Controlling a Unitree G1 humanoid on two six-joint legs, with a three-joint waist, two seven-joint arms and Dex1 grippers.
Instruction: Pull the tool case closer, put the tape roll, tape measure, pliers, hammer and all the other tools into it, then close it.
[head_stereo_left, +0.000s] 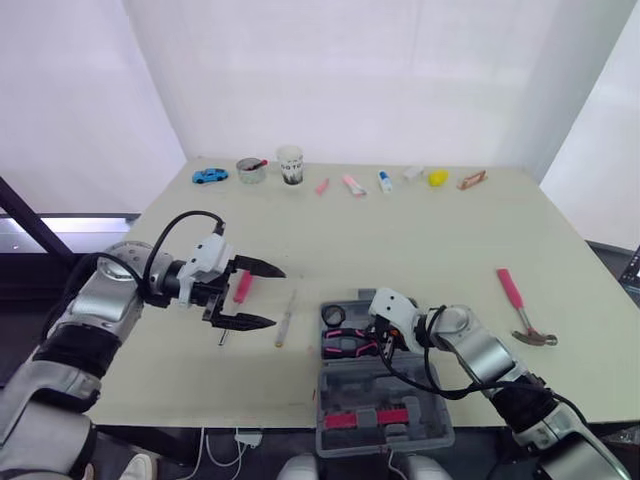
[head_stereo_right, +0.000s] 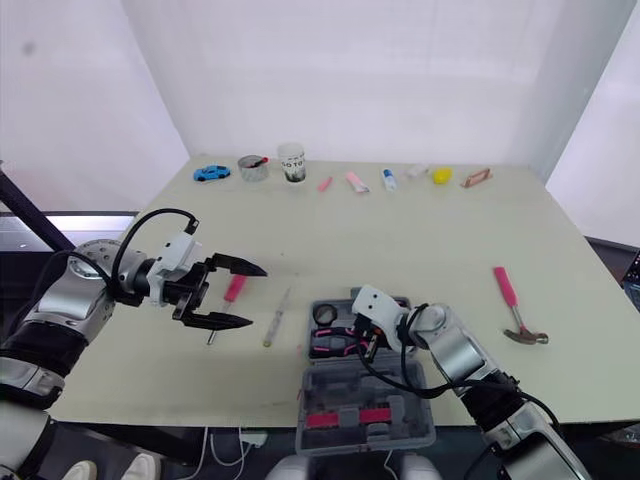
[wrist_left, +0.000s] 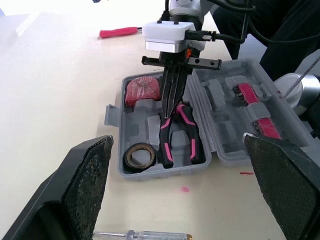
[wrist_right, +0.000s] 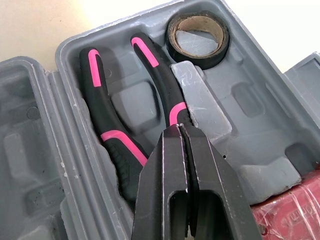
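Observation:
The grey tool case (head_stereo_left: 425, 388) lies open near the table's front edge. In its tray lie a black tape roll (wrist_right: 196, 31), black-and-pink pliers (wrist_right: 107, 120) and a red tape measure (wrist_right: 292, 210). My right gripper (wrist_right: 179, 132) is shut, its tips down on the pliers near their joint, with nothing seen between the fingers. Left of the case my left gripper (head_stereo_left: 277, 296) hangs open above a pink-handled tool (head_stereo_left: 242, 286). A slim screwdriver (head_stereo_left: 286, 318) lies between that tool and the case. The pink-handled hammer (head_stereo_left: 520, 305) rests to the right.
Along the table's far edge stand a blue toy car (head_stereo_left: 210, 175), a small bowl (head_stereo_left: 250, 170), a cup (head_stereo_left: 290, 165) and several small items (head_stereo_left: 385, 181). The case's lid half (wrist_left: 260, 115) holds pink-marked pieces.

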